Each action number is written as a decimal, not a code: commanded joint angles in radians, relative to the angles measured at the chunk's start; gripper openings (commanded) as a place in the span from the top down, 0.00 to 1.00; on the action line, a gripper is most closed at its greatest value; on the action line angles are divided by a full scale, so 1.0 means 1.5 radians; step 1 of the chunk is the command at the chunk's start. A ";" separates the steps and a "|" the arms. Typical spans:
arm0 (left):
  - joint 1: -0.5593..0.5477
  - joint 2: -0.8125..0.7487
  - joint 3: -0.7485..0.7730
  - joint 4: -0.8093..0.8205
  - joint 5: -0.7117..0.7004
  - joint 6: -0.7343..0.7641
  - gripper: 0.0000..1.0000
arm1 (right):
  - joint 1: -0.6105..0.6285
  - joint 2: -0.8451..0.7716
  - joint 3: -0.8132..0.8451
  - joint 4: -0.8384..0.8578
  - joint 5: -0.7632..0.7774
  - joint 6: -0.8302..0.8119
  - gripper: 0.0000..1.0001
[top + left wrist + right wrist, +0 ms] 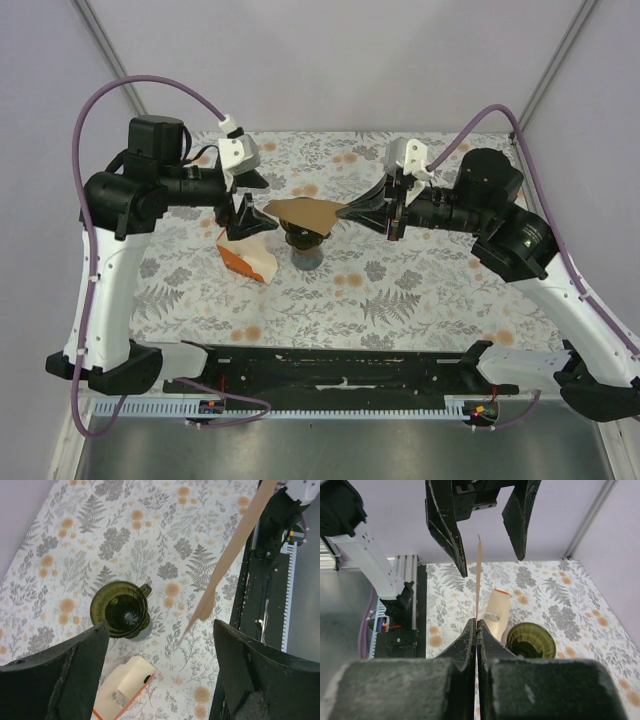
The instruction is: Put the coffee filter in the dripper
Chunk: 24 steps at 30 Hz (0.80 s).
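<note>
Left arm [105, 270]: rises from its near-left base, elbow bent, forearm reaching inward to the right.
Left gripper [250, 200]: fingers spread wide apart, pointing toward the right gripper.
Right arm [560, 290]: rises from its near-right base, forearm reaching inward to the left.
Right gripper [345, 210]: fingers pressed together, pinching the edge of the coffee filter [300, 212].
Grippers: facing each other, near, not touching.

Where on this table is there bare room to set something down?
Bare: the floral table near right, between the dark green translucent cone dripper and the right arm; also the near left, before the orange-and-white wedge carton. Crowded: centre, where the open left end effector and the right end effector pinching the tan paper filter hang by the dripper.
</note>
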 commanded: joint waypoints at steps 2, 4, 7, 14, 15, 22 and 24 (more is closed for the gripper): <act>-0.001 0.015 0.039 -0.034 0.152 0.050 0.10 | 0.002 0.012 0.014 0.091 -0.080 0.062 1.00; -0.001 0.017 0.036 -0.040 0.180 0.056 0.13 | 0.001 0.016 0.015 0.101 -0.084 0.062 1.00; 0.000 0.018 0.027 -0.063 0.173 0.086 0.46 | 0.001 0.015 0.014 0.101 -0.070 0.049 1.00; -0.001 0.009 0.008 0.039 -0.008 -0.037 0.98 | -0.001 0.026 0.017 0.086 0.041 0.051 0.82; -0.001 0.007 0.008 0.054 -0.054 -0.054 0.98 | -0.004 0.028 0.020 0.083 0.074 0.056 0.65; -0.001 0.009 0.032 0.111 -0.411 0.027 0.98 | -0.021 0.043 0.060 0.062 0.119 0.099 0.08; -0.001 0.002 0.047 0.123 -0.446 0.101 0.98 | -0.022 0.053 0.082 0.049 0.104 0.107 0.04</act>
